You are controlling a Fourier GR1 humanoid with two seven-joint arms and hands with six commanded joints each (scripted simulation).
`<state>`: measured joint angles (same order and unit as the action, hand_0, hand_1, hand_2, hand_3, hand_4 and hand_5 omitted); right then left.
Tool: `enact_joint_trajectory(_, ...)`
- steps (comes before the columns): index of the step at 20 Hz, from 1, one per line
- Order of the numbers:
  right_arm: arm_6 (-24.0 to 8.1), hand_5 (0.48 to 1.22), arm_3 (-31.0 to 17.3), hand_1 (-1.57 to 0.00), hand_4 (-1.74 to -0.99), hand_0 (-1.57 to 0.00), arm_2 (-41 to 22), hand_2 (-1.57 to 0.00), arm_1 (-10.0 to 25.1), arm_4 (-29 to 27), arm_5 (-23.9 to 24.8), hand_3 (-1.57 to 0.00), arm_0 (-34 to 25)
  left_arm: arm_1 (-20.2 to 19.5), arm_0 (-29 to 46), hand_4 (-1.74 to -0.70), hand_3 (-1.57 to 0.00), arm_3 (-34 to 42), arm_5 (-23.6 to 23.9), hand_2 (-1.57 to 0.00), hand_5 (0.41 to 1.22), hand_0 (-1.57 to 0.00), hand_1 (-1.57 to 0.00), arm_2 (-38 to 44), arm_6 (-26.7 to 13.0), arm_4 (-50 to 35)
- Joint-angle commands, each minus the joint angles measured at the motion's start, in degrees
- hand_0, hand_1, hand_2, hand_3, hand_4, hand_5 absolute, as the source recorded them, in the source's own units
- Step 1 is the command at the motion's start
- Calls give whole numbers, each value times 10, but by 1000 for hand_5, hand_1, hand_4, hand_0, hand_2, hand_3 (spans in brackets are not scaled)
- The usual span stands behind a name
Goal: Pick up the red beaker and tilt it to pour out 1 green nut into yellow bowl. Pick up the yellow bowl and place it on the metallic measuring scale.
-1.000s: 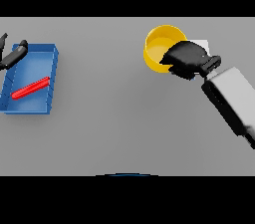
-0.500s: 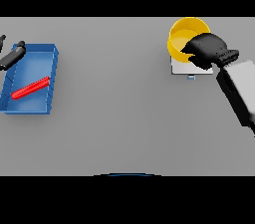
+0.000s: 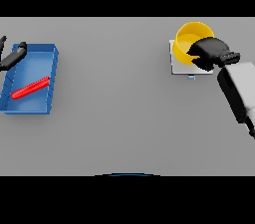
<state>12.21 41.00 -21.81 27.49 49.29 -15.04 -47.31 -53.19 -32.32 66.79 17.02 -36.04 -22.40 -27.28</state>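
Note:
The yellow bowl (image 3: 191, 40) is at the far right, over the metallic scale (image 3: 180, 61), a pale square plate; whether it rests on the plate or hangs just above it I cannot tell. My right hand (image 3: 211, 52) has its dark fingers curled round the bowl's near right rim. The red beaker (image 3: 31, 88) lies on its side inside a blue tray (image 3: 49, 78) at the far left. My left hand (image 3: 12, 57) shows at the left edge by the tray's far corner, fingers relaxed, holding nothing. No green nut is visible.
The white and grey right forearm (image 3: 239, 91) slants down along the right edge. A small blue mark (image 3: 191, 77) sits at the scale's near side.
My right hand has carried the yellow bowl rightward and farther away until it is over the scale. The left hand has drawn back slightly toward the left edge.

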Motion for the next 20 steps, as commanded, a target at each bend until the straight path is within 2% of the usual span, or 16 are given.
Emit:
enact_joint_trajectory(1, 1, 1221, -9, -1571, -1741, -1528, 3, -1382, -1, -2, -2, -1440, -3, 1, -1, -729, 1, 0, 1, 1, 713, 1, 1, 0, 2, 1)
enact_joint_trajectory(3, 0, 1221, -8, -1571, -1741, -1417, 3, -1363, 2, -4, -10, -1487, 1, -6, -3, -727, 1, 6, 1, 1, 712, 1, 1, 2, -3, 0)
enact_joint_trajectory(5, -4, 1221, -12, -1571, -1741, -1397, 2, -1385, -1, -4, -15, -1363, 1, -2, -8, -727, 1, 3, -2, 1, 715, 1, 1, -2, -12, 1)
enact_joint_trajectory(6, -5, 1221, -16, -1459, -1741, -1332, 4, -1423, -4, -6, -17, -1198, 1, -4, -4, -729, 1, 5, -4, 1, 717, 1, 1, 1, -9, -2)
enact_joint_trajectory(7, 7, 1221, -13, -1322, -1701, -1128, 8, -1330, -1, -10, -21, -1057, 5, -6, -4, -730, 1, 6, -3, 1, 720, 1, 1, 2, -8, -2)
enact_joint_trajectory(8, 12, 1143, -13, -1150, -1660, -902, 10, -1186, 2, -12, -22, -937, 6, -8, 1, -732, 1, 3, -8, 1, 723, 1, 1, 3, 2, -4)
enact_joint_trajectory(9, 3, 1072, -14, -980, -1619, -721, 15, -1042, 2, -16, -24, -833, 5, -6, -4, -733, 1, -2, -9, 1, 728, 1, 1, 4, -3, -4)
enact_joint_trajectory(12, -3, 933, -25, -582, -1539, -369, 13, -693, 3, -12, -35, -613, -3, 1, -9, -727, 1, -5, -8, 1, 717, 1, 1, 2, 0, -1)
enact_joint_trajectory(14, 6, 877, -28, -380, -1501, -236, 3, -519, 5, -3, -35, -525, -4, 3, -7, -724, 1, -2, -6, 1, 708, 1, 1, 0, -2, -1)
enact_joint_trajectory(16, 16, 842, -33, -243, -1469, -150, -4, -375, 3, 5, -28, -449, -11, 8, -11, -722, 1, -19, -9, 1, 703, 1, 1, 0, 2, 3)
enact_joint_trajectory(20, 5, 785, -45, -99, -1422, -61, 1, -161, 5, 1, -41, -323, -12, 3, -11, -719, 1, -11, -10, 1, 696, 1, 1, 3, 2, 0)
